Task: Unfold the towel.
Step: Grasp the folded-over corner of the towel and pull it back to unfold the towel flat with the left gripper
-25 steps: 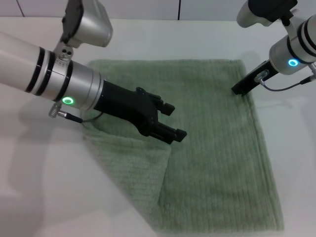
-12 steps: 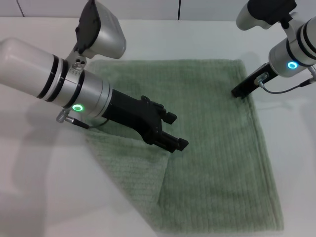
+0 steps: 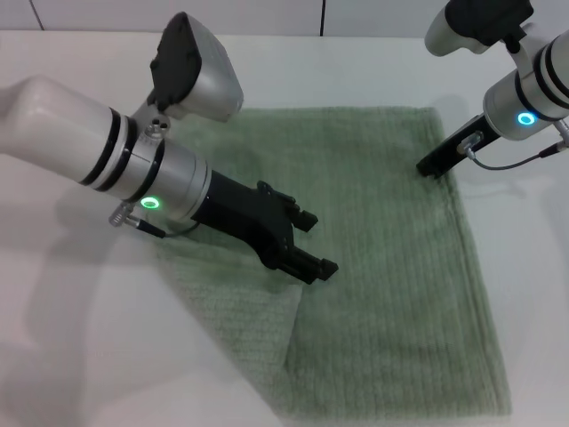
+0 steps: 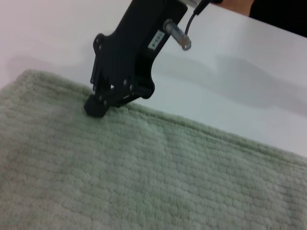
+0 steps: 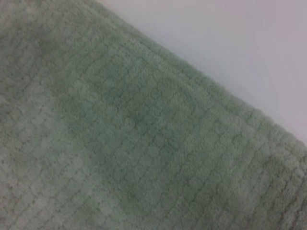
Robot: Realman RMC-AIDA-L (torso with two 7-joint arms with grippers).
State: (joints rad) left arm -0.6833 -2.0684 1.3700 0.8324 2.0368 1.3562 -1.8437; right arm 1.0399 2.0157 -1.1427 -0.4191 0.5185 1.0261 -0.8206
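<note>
The sage-green towel [image 3: 391, 267] lies spread on the white table, with its near-left corner folded over into a flap [image 3: 240, 325]. My left gripper [image 3: 311, 242] hovers open just above the towel beside the flap's upper edge, with nothing between its fingers. My right gripper [image 3: 434, 164] is at the towel's far-right edge, its black tip [image 4: 97, 106] shut and pressing down on the hem. The right wrist view shows only towel [image 5: 120, 134] close up, with bare table beyond its edge.
The white table [image 3: 533, 267] surrounds the towel on all sides. A grey cable [image 3: 507, 160] loops off my right wrist above the table. The bulky left arm [image 3: 107, 151] covers the towel's far-left part.
My left arm has swung to the right and its gripper has shifted slightly toward the near side over the flap. The right gripper and the towel have not moved.
</note>
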